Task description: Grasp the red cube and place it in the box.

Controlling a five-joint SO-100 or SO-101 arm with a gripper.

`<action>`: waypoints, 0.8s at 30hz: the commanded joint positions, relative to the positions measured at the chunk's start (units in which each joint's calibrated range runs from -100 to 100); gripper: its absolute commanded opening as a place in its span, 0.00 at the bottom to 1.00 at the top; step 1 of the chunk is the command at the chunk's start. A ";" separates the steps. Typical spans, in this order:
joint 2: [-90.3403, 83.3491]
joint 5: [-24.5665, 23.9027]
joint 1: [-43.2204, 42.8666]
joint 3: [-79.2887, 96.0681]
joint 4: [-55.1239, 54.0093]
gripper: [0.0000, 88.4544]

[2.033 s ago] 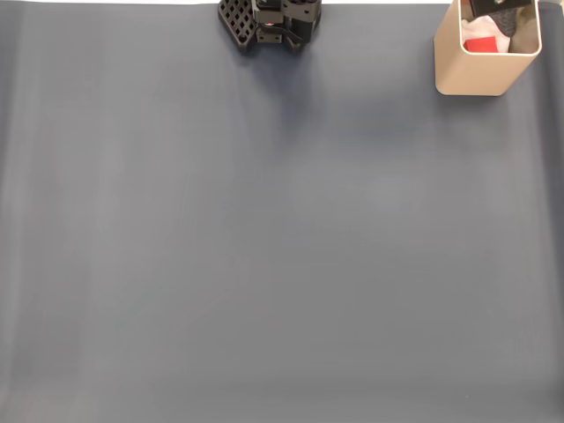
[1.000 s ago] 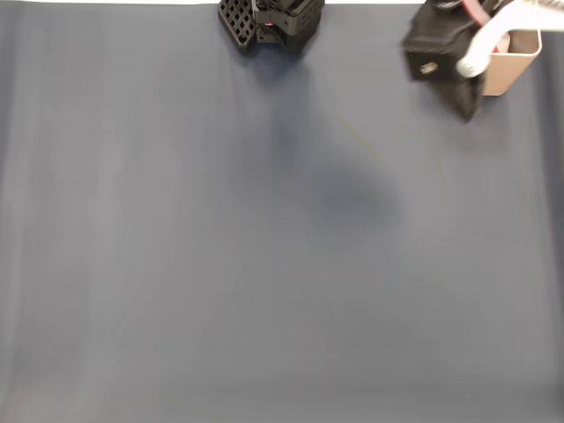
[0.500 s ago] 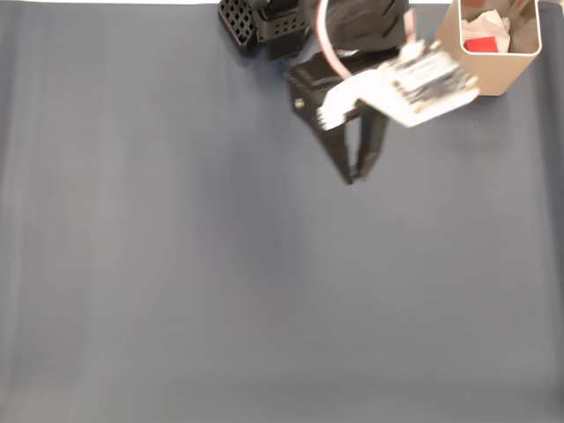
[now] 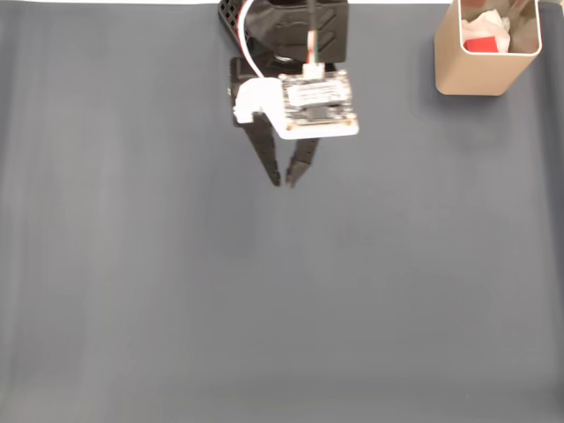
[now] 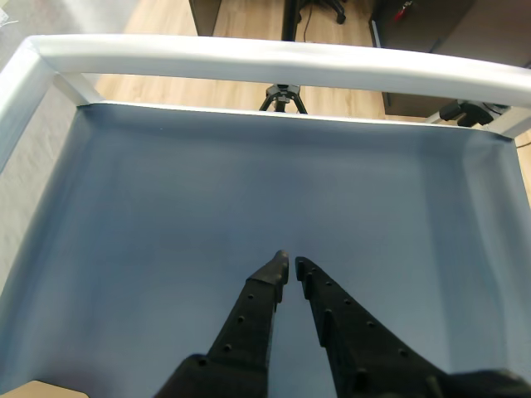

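Grey-blue matting [image 4: 264,308] covers the whole table in the fixed view. Near its top edge the arm reaches down over the mat, a white circuit board [image 4: 317,104] riding on its wrist. Below the board the gripper [image 4: 284,181] points toward the bottom of the picture, its two black fingers nearly closed on nothing, with a thin gap at the tips. At the top right corner stands the tan box [image 4: 476,75], and the red cube [image 4: 481,45] lies inside it beside something white.

Seen from the wrist, the same mat [image 5: 166,215] stretches ahead to a white rail [image 5: 274,65], with wooden floor [image 5: 241,16] beyond. The gripper [image 5: 289,265] hangs over bare mat, tips almost touching and empty.
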 commanded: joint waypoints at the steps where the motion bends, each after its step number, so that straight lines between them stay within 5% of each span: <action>1: -4.45 -0.78 1.46 2.96 -1.36 0.00; 24: -37.21 -2.83 -2.30 42.38 -7.51 0.01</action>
